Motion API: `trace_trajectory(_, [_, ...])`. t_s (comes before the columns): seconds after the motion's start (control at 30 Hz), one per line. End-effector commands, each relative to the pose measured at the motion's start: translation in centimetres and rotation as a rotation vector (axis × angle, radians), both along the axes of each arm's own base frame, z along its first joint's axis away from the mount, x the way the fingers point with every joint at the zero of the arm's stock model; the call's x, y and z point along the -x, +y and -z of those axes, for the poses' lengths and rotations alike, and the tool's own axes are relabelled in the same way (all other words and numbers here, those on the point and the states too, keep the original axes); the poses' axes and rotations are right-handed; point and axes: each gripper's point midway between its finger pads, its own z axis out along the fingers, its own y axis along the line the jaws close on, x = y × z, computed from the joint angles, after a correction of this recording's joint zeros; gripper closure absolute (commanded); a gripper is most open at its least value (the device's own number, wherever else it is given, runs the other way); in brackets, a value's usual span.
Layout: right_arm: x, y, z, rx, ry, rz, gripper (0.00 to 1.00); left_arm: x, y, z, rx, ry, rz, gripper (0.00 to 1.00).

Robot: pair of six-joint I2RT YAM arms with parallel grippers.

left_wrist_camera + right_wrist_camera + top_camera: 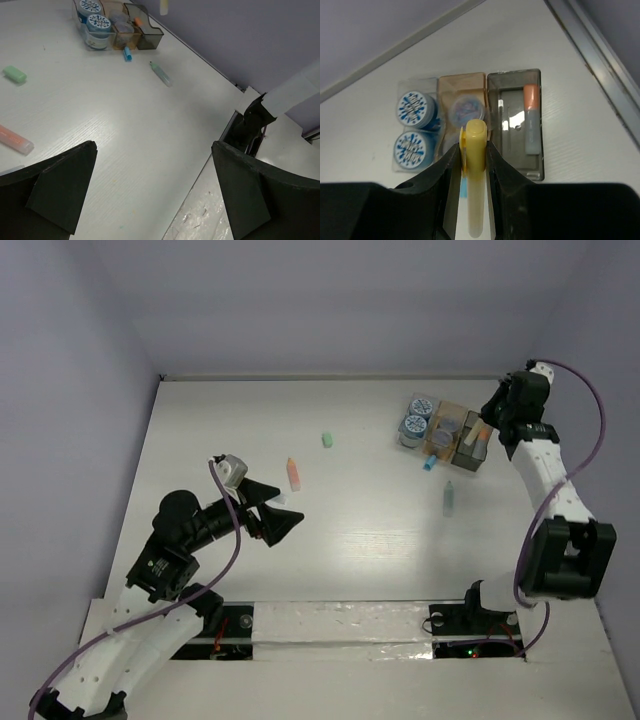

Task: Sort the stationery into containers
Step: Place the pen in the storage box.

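The left arm [150, 570] has rounded black joint housings and white links dotted with small dark screw holes. A purple cable [239, 540] runs along it to a pale grey camera block [232, 468]. The left tool [285, 508] has matte black, wedge-shaped fingers [60, 190]. The right arm [545, 465] is also white, with boxy black joints and a second purple cable [603, 425]. The right tool [472, 155] is black too.

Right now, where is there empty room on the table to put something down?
The widest bare patch is mid-table, between the orange marker and the teal marker. The far left corner beyond the green eraser is bare too. It is crowded around the boxes, where a blue marker lies.
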Motion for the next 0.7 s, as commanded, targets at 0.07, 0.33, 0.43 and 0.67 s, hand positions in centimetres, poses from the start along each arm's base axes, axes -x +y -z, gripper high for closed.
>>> trace_trajectory(0.07, [-4.1, -4.1, 2.0, 0.198, 0.145, 0.04, 1.0, 0.6, -0.2, -0.6, 0.001, -0.047, 0.004, 0.01])
trace_trajectory(0.33, [-7.4, -5.5, 6.8, 0.25, 0.27, 0.039, 1.0, 1.0, -0.4, -0.5, 0.003, -0.037, 0.007, 0.01])
trace_trajectory(0.43, [-8.0, -5.1, 8.1, 0.228, 0.283, 0.022, 1.0, 1.4, -0.7, -0.6, 0.004, -0.041, 0.035, 0.01])
trace_trajectory(0.67, [-7.2, -4.9, 7.4, 0.175, 0.275, 0.065, 0.36, 1.0, -0.6, -0.5, -0.001, -0.039, 0.013, 0.01])
